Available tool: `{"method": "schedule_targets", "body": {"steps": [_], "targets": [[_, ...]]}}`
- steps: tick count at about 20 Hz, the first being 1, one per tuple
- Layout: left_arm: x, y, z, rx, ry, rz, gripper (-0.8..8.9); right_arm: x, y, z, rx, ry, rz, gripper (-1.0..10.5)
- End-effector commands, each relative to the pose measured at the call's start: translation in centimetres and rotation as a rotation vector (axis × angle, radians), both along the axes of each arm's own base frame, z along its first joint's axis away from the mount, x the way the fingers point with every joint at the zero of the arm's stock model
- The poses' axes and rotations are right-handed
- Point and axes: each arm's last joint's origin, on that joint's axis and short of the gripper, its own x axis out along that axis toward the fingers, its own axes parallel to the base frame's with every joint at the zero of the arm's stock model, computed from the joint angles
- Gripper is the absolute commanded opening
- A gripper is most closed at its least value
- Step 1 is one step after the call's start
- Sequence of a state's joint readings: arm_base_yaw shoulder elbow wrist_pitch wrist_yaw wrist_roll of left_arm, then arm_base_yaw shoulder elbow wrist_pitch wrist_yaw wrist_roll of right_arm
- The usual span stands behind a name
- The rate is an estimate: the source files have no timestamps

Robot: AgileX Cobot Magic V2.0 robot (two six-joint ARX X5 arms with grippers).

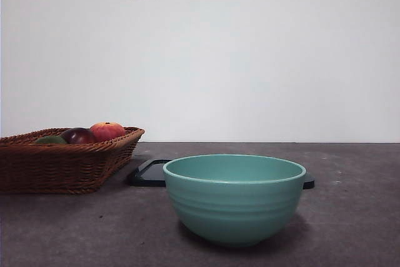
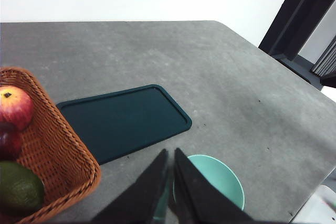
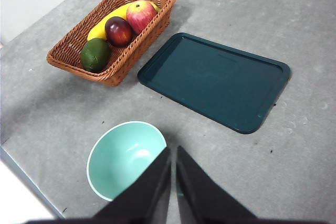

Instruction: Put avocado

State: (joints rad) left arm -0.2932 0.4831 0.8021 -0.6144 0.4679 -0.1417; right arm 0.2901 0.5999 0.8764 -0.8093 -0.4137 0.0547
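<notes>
Dull dark-green avocado (image 3: 95, 54) in brown wicker basket (image 3: 68, 60), touching dark plum (image 3: 118, 30) | left gripper (image 2: 169, 182), right gripper (image 3: 173, 179): closed, empty | risk: jaws snagging rim, nudging plum.

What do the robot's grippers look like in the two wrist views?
Both look alike: the left gripper and right gripper each show two matte black fingers, flat-sided and tapering to narrow tips. No cables or markings are visible on them.
</notes>
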Motion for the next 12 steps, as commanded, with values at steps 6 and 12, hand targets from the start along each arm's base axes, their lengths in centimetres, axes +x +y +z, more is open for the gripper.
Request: {"method": "schedule_targets", "body": {"steps": [6, 12], "targets": [[-0.35, 0.03, 0.49, -0.006, 0.0, -0.016, 7.17, -0.12, 0.18, 0.59, 0.012, -0.034, 0.074, 5.7], [-0.37, 0.04, 0.4, -0.011, 0.017, -0.013, 7.5, -0.12, 0.18, 0.6, 0.012, -0.034, 0.074, 5.7]]}}
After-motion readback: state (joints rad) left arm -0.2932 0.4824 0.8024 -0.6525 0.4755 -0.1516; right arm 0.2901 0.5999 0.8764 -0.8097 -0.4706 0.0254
